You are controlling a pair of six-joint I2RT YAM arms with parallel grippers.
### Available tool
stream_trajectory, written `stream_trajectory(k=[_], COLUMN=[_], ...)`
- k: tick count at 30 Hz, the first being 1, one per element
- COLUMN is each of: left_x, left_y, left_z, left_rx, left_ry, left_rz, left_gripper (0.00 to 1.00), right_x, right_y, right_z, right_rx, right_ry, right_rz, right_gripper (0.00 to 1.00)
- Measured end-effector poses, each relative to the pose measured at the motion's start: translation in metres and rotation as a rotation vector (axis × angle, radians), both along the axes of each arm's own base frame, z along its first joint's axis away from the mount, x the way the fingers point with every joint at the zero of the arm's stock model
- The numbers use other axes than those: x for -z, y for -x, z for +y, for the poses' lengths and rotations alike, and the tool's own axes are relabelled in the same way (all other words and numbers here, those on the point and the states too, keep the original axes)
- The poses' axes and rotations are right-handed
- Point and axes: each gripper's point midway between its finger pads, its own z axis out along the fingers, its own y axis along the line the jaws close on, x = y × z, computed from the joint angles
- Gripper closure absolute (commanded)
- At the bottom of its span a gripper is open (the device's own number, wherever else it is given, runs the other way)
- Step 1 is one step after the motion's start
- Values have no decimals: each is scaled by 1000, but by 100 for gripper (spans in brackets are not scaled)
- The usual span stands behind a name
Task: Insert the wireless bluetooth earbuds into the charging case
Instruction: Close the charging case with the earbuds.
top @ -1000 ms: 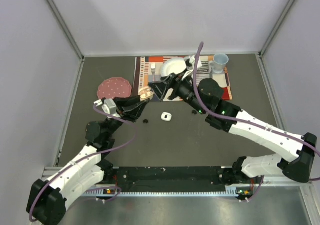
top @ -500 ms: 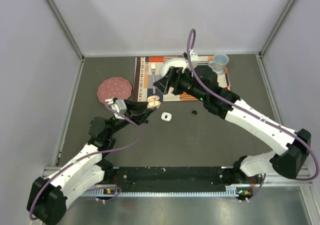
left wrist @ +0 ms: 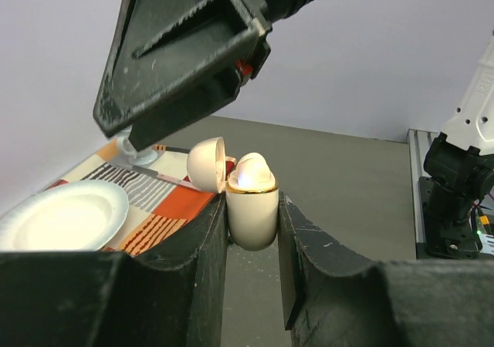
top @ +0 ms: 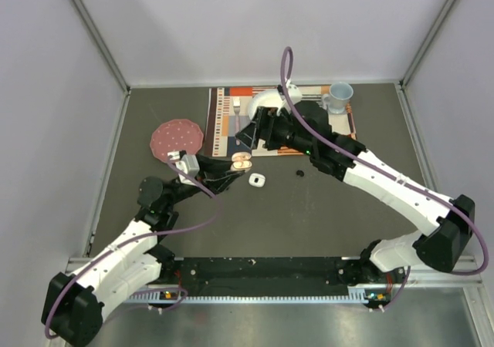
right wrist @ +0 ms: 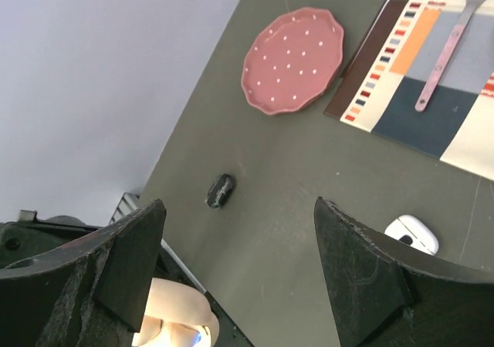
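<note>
the left gripper (left wrist: pixel 252 212) is clamped on the pale pink charging case (top: pixel 241 161), holding it upright with its lid (left wrist: pixel 207 164) hinged open (the lid tips back toward the placemat (top: pixel 228 112)). a rounded pale earbud (left wrist: pixel 251 170), probably one of the pink pair, sits in the mouth of the case and glows faintly. the right gripper (top: pixel 248 135) hangs just above the case, fingers spread wide and holding nothing. a white case (top: pixel 256 180) lies on the dark table (top: pixel 309 224) just beside the held one, and a pink dotted plate (top: pixel 176 138) lies farther left.
</note>
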Motion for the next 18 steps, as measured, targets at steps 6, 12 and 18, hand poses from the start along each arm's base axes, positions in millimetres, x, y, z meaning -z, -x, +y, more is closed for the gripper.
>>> stream_trajectory(k=[6, 12, 18], left_x=[0, 1, 9], left_y=[-1, -4, -10], left_z=[-1, -3, -7], left_rx=[2, 7, 9], left_ry=[-2, -4, -16], left_rz=[3, 22, 80], left_gripper=[100, 100, 100], right_x=[28, 32, 46], right_y=[4, 10, 15], right_z=[7, 9, 6], right_rx=[-40, -72, -79], right_ry=[60, 63, 79], right_rz=[76, 94, 118], right_gripper=[22, 22, 22])
